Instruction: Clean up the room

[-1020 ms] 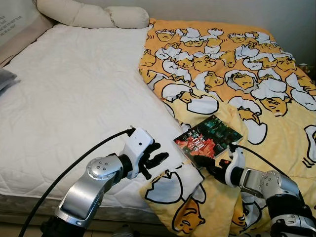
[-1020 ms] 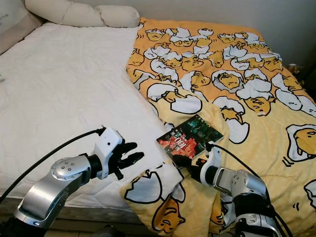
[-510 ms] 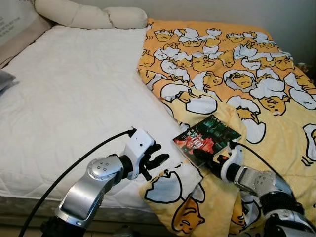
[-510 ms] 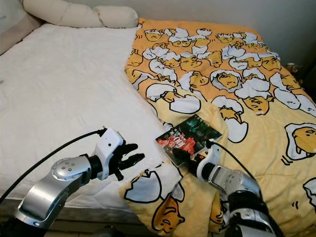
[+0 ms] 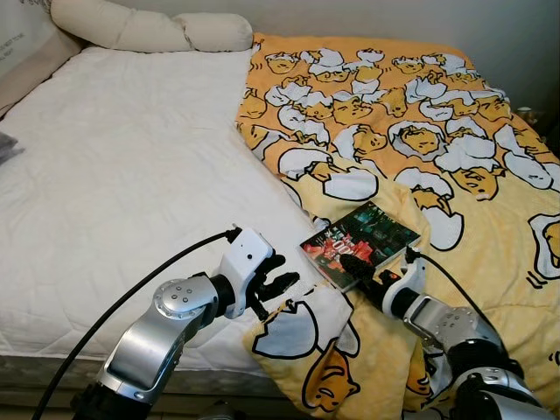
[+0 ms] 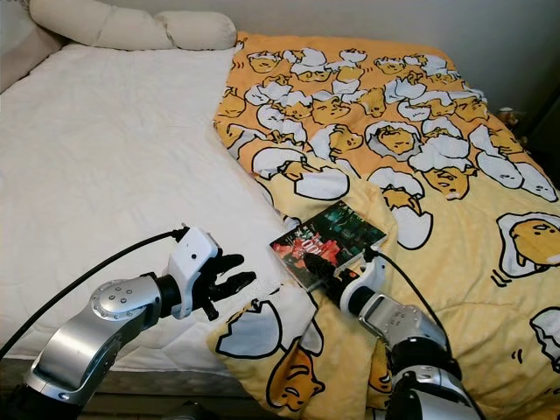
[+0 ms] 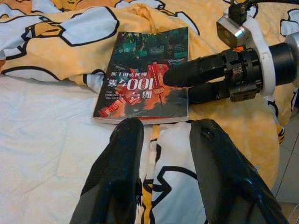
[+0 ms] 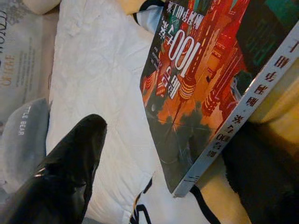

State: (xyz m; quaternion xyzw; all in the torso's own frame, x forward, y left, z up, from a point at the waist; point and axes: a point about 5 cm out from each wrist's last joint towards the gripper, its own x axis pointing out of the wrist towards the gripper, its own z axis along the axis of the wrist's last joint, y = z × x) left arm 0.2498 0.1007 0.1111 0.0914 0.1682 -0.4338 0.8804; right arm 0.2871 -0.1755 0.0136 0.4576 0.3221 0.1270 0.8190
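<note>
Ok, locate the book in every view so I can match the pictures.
Left eye view: book right of centre, on the yellow duvet.
Right eye view: book just right of centre.
Left wrist view: book beyond the left claw.
Right wrist view: book between the right claw's fingers.
Shared landmark: the red "100" cover.

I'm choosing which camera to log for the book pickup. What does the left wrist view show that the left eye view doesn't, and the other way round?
Left wrist view: the large "100" on the dark paperback book's red and green cover is legible, and the right gripper is seen open, with one finger over the cover.
Left eye view: the long cream bolster pillow, the white quilted mattress and the silver left arm.
Both: the book, the yellow egg-print duvet and the open left gripper short of the book.
</note>
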